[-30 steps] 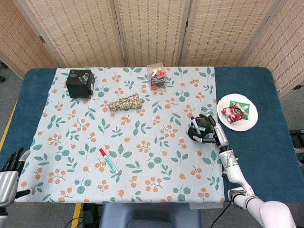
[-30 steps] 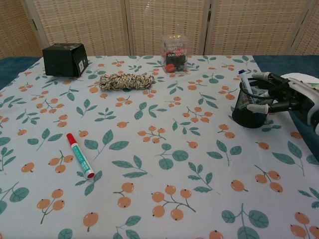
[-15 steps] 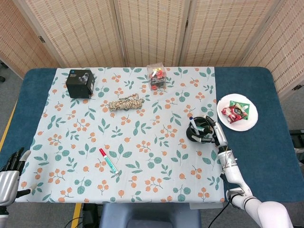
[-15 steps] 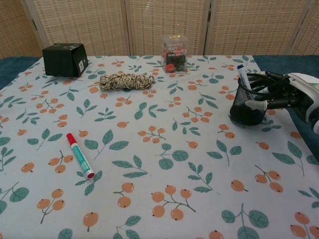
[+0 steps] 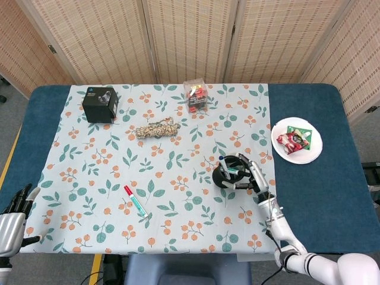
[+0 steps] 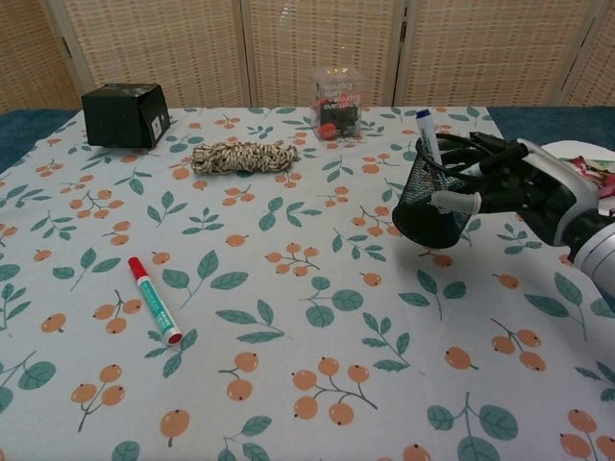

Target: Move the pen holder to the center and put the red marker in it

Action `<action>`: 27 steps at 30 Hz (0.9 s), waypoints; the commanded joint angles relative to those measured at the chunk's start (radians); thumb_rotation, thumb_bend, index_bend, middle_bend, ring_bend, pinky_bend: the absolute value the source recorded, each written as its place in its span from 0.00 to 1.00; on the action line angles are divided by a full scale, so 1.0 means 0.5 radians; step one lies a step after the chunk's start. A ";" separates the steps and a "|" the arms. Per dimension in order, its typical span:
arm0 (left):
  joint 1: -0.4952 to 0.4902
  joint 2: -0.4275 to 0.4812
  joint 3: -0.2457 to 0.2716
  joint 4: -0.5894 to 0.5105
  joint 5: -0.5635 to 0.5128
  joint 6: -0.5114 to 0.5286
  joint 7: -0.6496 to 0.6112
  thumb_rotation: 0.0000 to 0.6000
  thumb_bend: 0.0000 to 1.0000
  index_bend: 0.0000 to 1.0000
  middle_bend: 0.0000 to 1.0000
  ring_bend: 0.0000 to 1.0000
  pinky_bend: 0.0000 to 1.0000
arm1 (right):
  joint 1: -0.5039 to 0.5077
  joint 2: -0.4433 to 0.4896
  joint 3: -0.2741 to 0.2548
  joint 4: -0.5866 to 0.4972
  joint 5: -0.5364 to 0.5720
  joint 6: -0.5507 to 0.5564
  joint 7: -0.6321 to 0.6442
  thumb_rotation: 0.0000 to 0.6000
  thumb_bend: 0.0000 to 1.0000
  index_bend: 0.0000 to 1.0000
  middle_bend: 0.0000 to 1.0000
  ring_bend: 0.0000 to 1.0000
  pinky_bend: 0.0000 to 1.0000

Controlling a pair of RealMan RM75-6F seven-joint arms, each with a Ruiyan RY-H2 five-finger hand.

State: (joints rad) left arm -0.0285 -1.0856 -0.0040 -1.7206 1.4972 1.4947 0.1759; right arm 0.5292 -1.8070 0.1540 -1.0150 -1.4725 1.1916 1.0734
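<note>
One pen holder [image 6: 430, 204], one red marker [image 6: 154, 299], one black box [image 6: 122, 114], one clear plastic box [image 6: 336, 90], one coil of rope [image 6: 244, 156], one white plate [image 5: 297, 142]. All on a table w/ a leaf-and-berry cloth [image 6: 288, 317] over a blue top.

The pen holder is black mesh, tilted, its base just above or barely on the cloth; can't tell which. It sits a bit right of the cloth's middle. Inside it: at least two pens, one w/ a blue cap sticking up past the rim. The right hand [image 6: 514, 187] grips the holder from the right side, fingers wrapped round the rim and wall, thumb against the near wall.

The red marker lies flat on the cloth, front left, well apart from the holder, white barrel w/ green print, red at both ends.

The clear plastic box, at the back centre, holds small red and dark items; too small to tell what. The plate, on the blue top at the right, carries a red-and-green packet [image 5: 295, 138]. The black box is closed, back left. The rope lies between the two boxes, nearer the front.

The left hand [image 5: 13, 214] shows only in the head view, off the table's front left corner, fingers apart, holding nothing.
</note>
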 commanded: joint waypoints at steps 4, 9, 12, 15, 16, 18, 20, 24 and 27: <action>-0.005 0.009 -0.006 -0.005 -0.008 -0.004 -0.024 1.00 0.12 0.00 0.00 0.09 0.36 | 0.071 -0.054 0.037 -0.205 0.059 -0.118 -0.288 1.00 0.21 0.44 0.41 0.33 0.39; -0.005 0.024 -0.002 -0.011 0.015 0.003 -0.072 1.00 0.12 0.00 0.00 0.09 0.36 | 0.142 -0.198 0.084 -0.179 0.109 -0.196 -0.398 1.00 0.21 0.44 0.41 0.33 0.39; 0.005 0.050 0.008 -0.011 0.027 0.015 -0.132 1.00 0.12 0.00 0.00 0.09 0.36 | 0.194 -0.294 0.118 -0.130 0.126 -0.231 -0.439 1.00 0.21 0.44 0.41 0.33 0.39; 0.023 0.078 0.010 -0.008 0.039 0.047 -0.202 1.00 0.12 0.00 0.00 0.09 0.36 | 0.253 -0.401 0.151 -0.038 0.141 -0.263 -0.512 1.00 0.21 0.44 0.41 0.33 0.39; 0.028 0.086 0.010 -0.006 0.041 0.057 -0.223 1.00 0.12 0.00 0.00 0.09 0.36 | 0.271 -0.431 0.160 -0.009 0.148 -0.280 -0.521 1.00 0.21 0.44 0.41 0.33 0.39; 0.040 0.102 0.013 -0.002 0.046 0.073 -0.267 1.00 0.12 0.00 0.00 0.09 0.36 | 0.313 -0.491 0.184 0.061 0.165 -0.325 -0.522 1.00 0.21 0.44 0.41 0.33 0.39; 0.046 0.115 0.017 0.001 0.050 0.078 -0.304 1.00 0.12 0.00 0.00 0.09 0.36 | 0.356 -0.549 0.211 0.141 0.175 -0.354 -0.521 1.00 0.21 0.44 0.41 0.33 0.39; 0.052 0.131 0.015 0.007 0.048 0.085 -0.353 1.00 0.12 0.00 0.00 0.10 0.36 | 0.428 -0.638 0.254 0.277 0.175 -0.378 -0.502 1.00 0.21 0.44 0.41 0.33 0.39; 0.053 0.142 0.010 0.015 0.037 0.082 -0.387 1.00 0.12 0.00 0.00 0.10 0.36 | 0.476 -0.686 0.280 0.354 0.174 -0.396 -0.480 1.00 0.21 0.44 0.41 0.33 0.39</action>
State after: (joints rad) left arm -0.0024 -1.0168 0.0022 -1.7149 1.5181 1.5365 -0.0128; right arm 0.7533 -2.1357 0.2840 -0.8541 -1.3863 1.0015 0.8266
